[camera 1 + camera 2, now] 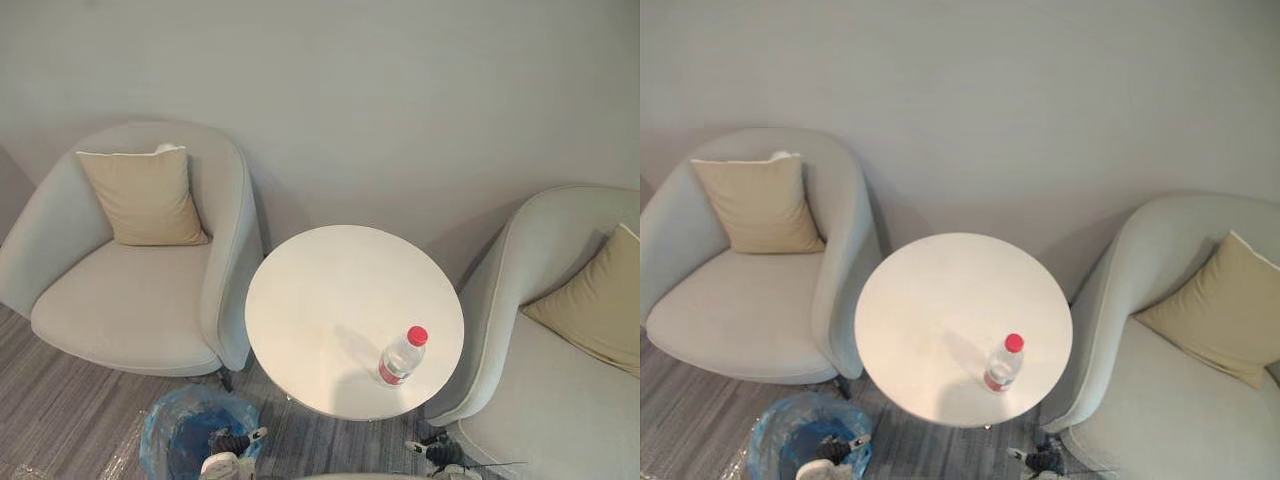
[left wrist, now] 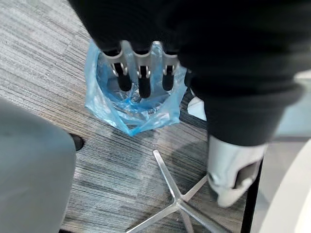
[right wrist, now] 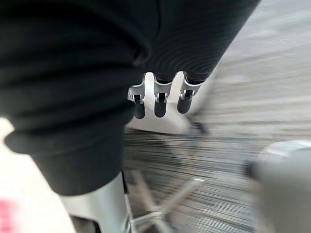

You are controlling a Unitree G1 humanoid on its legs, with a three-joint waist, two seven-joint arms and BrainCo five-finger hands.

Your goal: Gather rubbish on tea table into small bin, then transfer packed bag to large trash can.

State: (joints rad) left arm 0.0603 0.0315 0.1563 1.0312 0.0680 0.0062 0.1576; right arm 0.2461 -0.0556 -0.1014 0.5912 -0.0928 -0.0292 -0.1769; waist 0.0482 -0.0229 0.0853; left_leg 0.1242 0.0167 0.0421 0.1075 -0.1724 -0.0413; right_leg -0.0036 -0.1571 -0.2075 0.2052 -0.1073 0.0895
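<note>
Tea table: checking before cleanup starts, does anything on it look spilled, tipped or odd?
Nothing stands out. A red-capped plastic bottle stands upright near the front right edge of the tea table, with no spill around it. The blue-lined small bin stands upright on the floor beside the table.

We find the left hand (image 2: 141,68) has silver, metal-looking fingers with dull dark tips and a matt ribbed cover; the right hand (image 3: 161,92) looks the same. Just past the left hand's fingertips, the bin bag (image 2: 104,104) is thin blue plastic, glossy and crinkled. The floor (image 2: 48,73) around it is grey striped carpet, rough and matt. The star-shaped foot (image 2: 177,201) near that hand is bare, smooth metal. Farther from both hands, the desk (image 1: 320,290) top is smooth white with a faint sheen. The bottle (image 1: 400,360) is clear plastic, its cap (image 1: 417,335) red plastic. The armchairs (image 1: 130,300) are pale grey cloth and the cushions (image 1: 145,197) beige cloth.
</note>
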